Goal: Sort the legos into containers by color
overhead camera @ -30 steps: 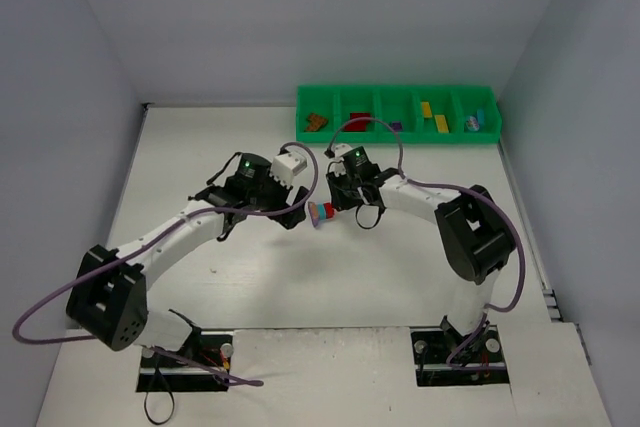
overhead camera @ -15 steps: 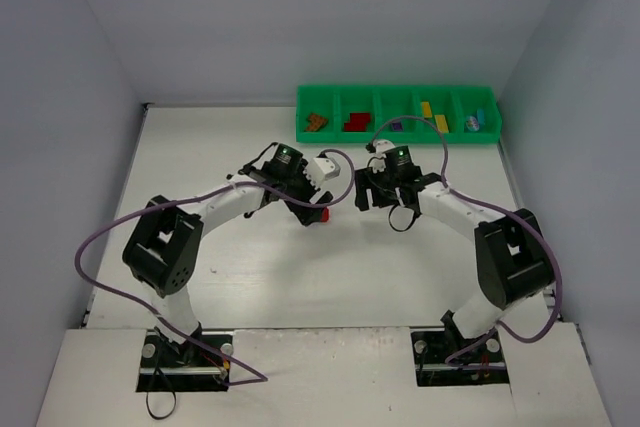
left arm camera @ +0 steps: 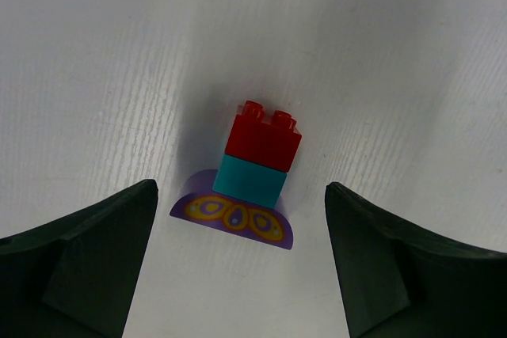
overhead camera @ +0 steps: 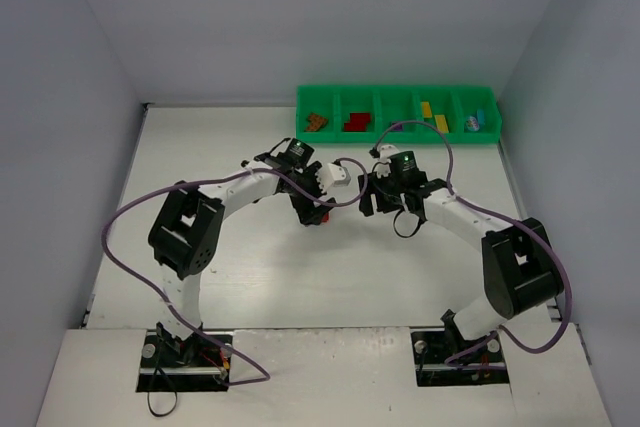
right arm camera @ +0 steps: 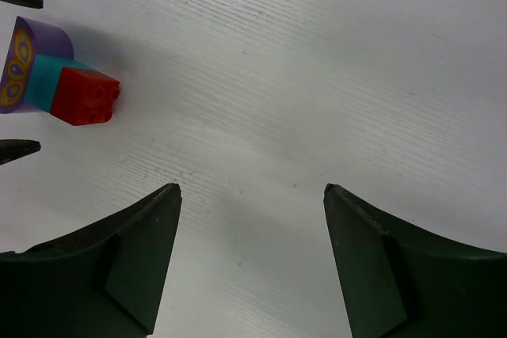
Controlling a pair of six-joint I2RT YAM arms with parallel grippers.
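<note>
**Top view:** the camera is looking down from above and behind the arm bases. It is taking in the whole table from afar, with the green tray at upper right.

**Left wrist view:** the camera is facing down at close range, centring the brick stack.

**Right wrist view:** the camera is also facing down at close range, catching that stack at upper left. Both wrist views are sharing the stack and the surrounding white surface.

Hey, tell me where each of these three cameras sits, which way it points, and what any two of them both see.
Top external: fixed above and behind the arms, looking down on the table and green tray; both arms show from base to tip.
Left wrist: on the left arm, looking down at the stack lying between its own open fingers.
Right wrist: on the right arm, looking down at mostly bare table; its open fingers show.
Shared: both wrist views show the same red, teal and purple stack.
</note>
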